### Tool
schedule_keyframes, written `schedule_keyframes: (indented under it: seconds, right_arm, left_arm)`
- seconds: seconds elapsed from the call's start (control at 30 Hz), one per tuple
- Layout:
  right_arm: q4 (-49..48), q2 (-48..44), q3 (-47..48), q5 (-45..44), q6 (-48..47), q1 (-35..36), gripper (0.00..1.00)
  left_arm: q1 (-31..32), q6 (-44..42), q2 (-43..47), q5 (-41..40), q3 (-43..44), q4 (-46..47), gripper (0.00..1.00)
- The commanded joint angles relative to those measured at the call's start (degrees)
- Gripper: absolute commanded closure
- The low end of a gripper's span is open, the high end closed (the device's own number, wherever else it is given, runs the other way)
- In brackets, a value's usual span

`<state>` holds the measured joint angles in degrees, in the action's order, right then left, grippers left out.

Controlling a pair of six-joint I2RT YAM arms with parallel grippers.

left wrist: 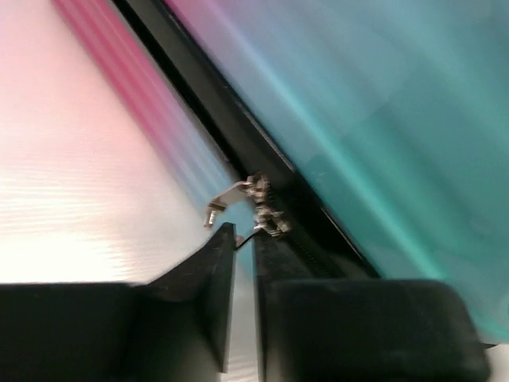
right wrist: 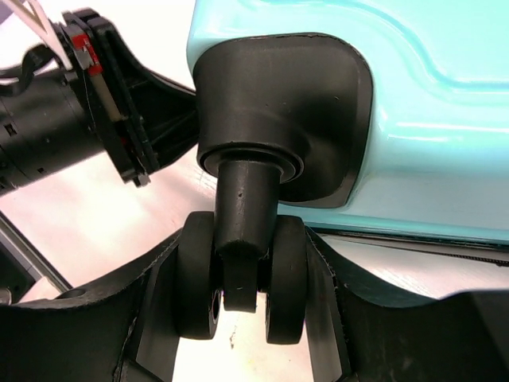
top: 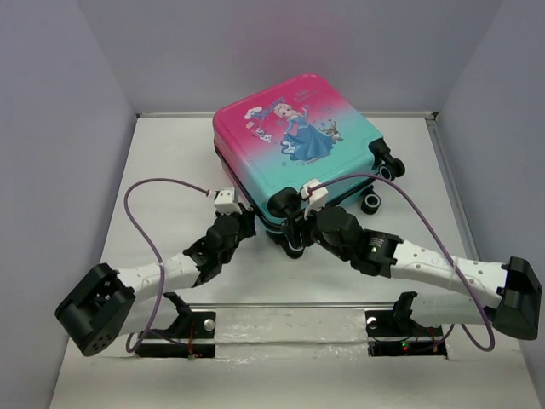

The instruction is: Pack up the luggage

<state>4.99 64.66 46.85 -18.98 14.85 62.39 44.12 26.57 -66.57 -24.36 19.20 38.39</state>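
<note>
Left claw: I read it pressed together, at zipper pull (blurred).
Right claw: pinching luggage wheel.

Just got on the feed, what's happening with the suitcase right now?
The luggage lies closed on the table, print side up. The right gripper is clamped on the wheel at its near corner, apparently bracing it. The left gripper is shut, with its tips at the metal zipper pulls on the black band. Whether it actually pinches one is unclear.
</note>
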Motion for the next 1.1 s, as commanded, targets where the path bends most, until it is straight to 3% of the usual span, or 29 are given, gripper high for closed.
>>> schedule_keyframes:
  seconds: [0.0, 0.03, 0.07, 0.13, 0.17, 0.23, 0.37, 0.4, 0.43, 0.6, 0.7, 0.83, 1.07]
  right_arm:
    - [4.15, -4.90, 0.35, 7.63, -0.61, 2.74, 0.93]
    - [2.58, -4.46, 0.61, 8.78, -0.96, 2.74, 0.93]
    - [2.04, -4.20, 1.57, 10.53, -1.14, 3.26, 0.93]
    - [1.60, -2.45, 3.33, 11.33, -1.67, 3.87, 0.93]
    - [1.60, -1.83, 4.29, 11.51, -2.28, 3.88, 0.93]
    - [1.25, -0.68, 7.10, 11.95, -3.16, 4.40, 0.92]
    - [0.72, 0.11, 11.15, 12.57, -6.06, 4.41, 0.39]
    - [0.72, -0.15, 11.77, 12.13, -6.67, 4.41, 0.03]
    - [0.81, -0.59, 12.82, 11.69, -8.42, 4.41, 0.00]
    - [0.98, -4.53, 13.71, 3.53, -14.32, 4.41, 0.00]
    - [0.02, -7.87, 12.31, -7.44, -18.18, 4.41, 0.00]
    - [-6.63, -16.11, 6.95, -20.63, -21.87, 4.41, 0.00]
    - [-19.57, -32.20, -2.81, -30.92, -26.54, 4.41, 0.00]
  left_arm:
    - [-7.29, 2.61, 9.21, -17.14, 4.79, -5.50, 0.51]
    - [-7.29, 3.48, 11.87, -14.95, 4.53, -6.74, 0.40]
    - [-7.21, 6.01, 14.94, -13.97, 4.53, -8.32, 0.23]
    - [-7.20, 7.61, 23.03, -11.95, 5.40, -13.32, 0.12]
    - [-7.12, 8.49, 27.32, -11.07, 6.89, -15.00, 0.01]
    - [-7.12, 8.41, 30.50, -8.97, 8.82, -19.73, 0.01]
    - [-7.12, 6.05, 34.92, -6.67, 14.10, -26.08, 0.01]
    - [-7.12, 4.65, 36.06, -6.40, 15.76, -28.00, 0.01]
    - [-7.12, 4.37, 36.59, -6.14, 16.56, -29.06, 0.01]
    - [-7.20, 2.89, 39.75, -1.66, 19.81, -33.11, 0.01]
    - [-7.12, 1.91, 39.50, -0.08, 22.09, -35.05, 0.01]
    - [-7.20, -3.09, 37.92, 2.20, 27.11, -37.24, 0.01]
    - [-7.20, -10.65, 38.00, -2.62, 31.42, -38.30, 0.01]
